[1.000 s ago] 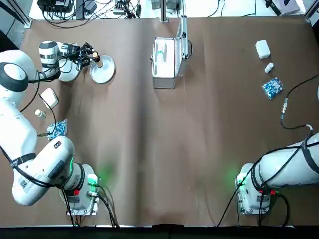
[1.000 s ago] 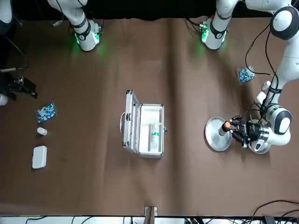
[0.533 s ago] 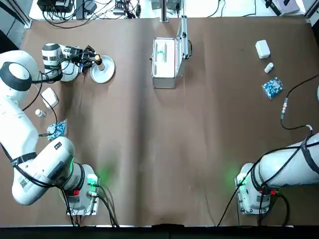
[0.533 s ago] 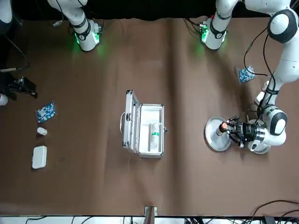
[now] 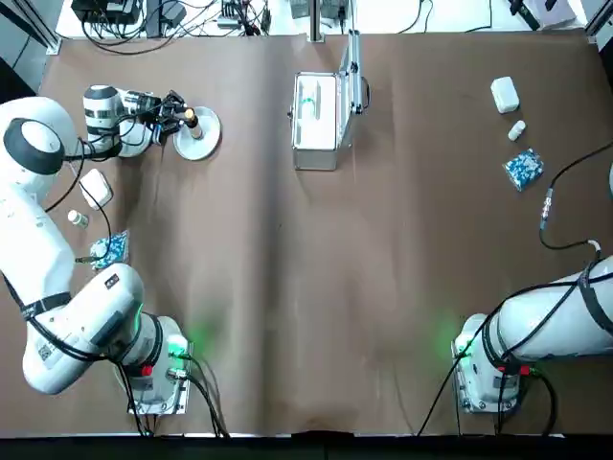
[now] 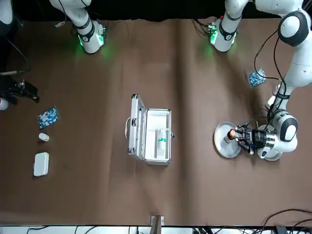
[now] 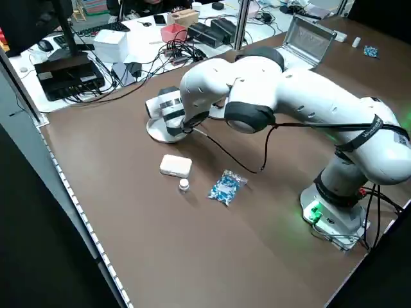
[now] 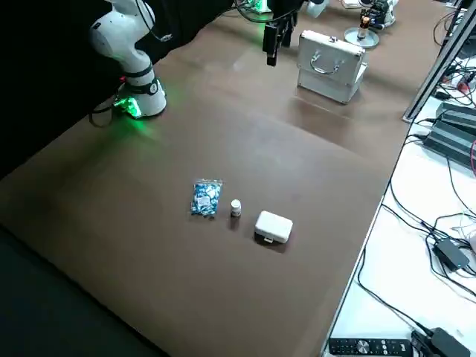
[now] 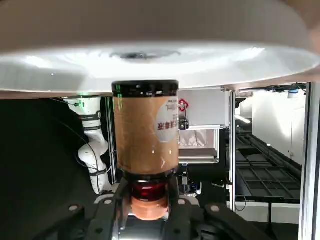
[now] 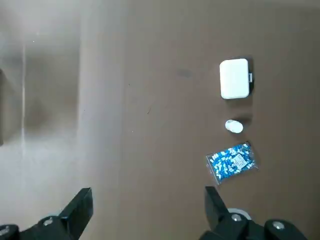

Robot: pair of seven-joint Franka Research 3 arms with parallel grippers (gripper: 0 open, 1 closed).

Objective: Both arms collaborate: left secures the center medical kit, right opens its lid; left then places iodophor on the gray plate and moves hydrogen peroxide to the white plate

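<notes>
The iodophor (image 5: 190, 118), a small brown bottle, stands upright on the gray plate (image 5: 205, 140) at the far left of the table. My left gripper (image 5: 178, 111) lies level beside it, shut on its cap end (image 9: 148, 193); the bottle's base meets the gray plate (image 9: 240, 65). The white plate (image 6: 273, 155) lies just beyond, mostly hidden under the left wrist. The medical kit (image 5: 316, 134) sits at the far centre with its lid (image 5: 354, 67) up, and the hydrogen peroxide (image 6: 161, 141) lies inside. My right gripper (image 10: 147, 210) hangs open over bare table, off to the right.
A white box (image 5: 505, 94), a small whitish bottle (image 5: 516, 128) and a blue pill packet (image 5: 523, 169) lie at the far right. A matching box (image 5: 95, 186), bottle (image 5: 77, 218) and packet (image 5: 110, 248) lie beside the left arm. Cables run along the table's far edge.
The left gripper has shifted the iodophor a little farther over the gray plate and set it lower. The right arm and the kit have not moved.
</notes>
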